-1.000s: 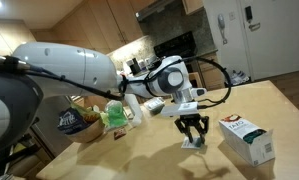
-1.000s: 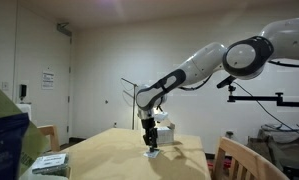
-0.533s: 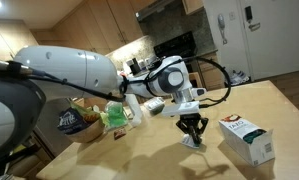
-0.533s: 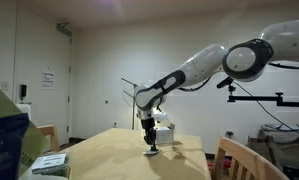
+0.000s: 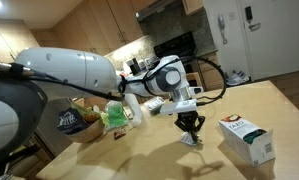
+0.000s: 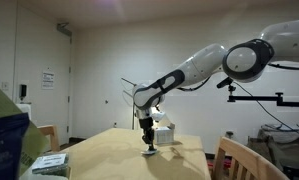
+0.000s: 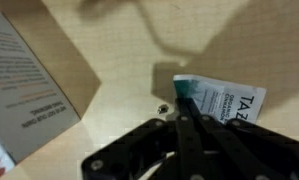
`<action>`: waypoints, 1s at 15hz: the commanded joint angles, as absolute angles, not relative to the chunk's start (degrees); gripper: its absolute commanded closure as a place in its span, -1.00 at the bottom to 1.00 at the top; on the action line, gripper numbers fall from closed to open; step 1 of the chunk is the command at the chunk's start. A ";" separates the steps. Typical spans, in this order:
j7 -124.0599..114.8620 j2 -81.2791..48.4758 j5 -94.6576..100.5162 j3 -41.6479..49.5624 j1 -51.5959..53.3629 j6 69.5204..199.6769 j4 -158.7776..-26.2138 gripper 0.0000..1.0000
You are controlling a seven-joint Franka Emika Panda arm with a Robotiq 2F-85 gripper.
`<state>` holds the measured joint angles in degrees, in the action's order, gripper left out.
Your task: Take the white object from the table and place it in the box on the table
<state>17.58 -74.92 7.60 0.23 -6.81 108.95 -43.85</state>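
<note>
Gripper [image 5: 192, 134] low on worktop [image 5: 139, 160], jaws pinched onto edge of packet [image 7: 221, 100], which lies flat, likely for lifting. Box [image 5: 245, 138] near, apart; short carry.

Green-patched white object [image 7: 234, 100]; white, green-printed box [image 5: 246, 138]

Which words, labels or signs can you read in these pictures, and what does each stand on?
"TAZ": on the packet in the wrist view; the word is cut off by the gripper's fingers, and the smaller print under it is blurred.
Box: several lines of print, too blurred to read.
Wall sign: too small to read.
</note>
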 commanded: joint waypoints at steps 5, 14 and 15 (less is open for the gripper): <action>14.22 -67.11 7.92 0.61 -6.82 122.45 -52.61 0.99; 15.05 -69.04 7.16 1.06 -6.85 128.28 -51.09 0.99; 12.42 -69.25 7.17 1.92 -6.31 127.73 -50.67 0.99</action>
<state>14.78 -68.81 7.69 0.63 -6.99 128.52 -51.64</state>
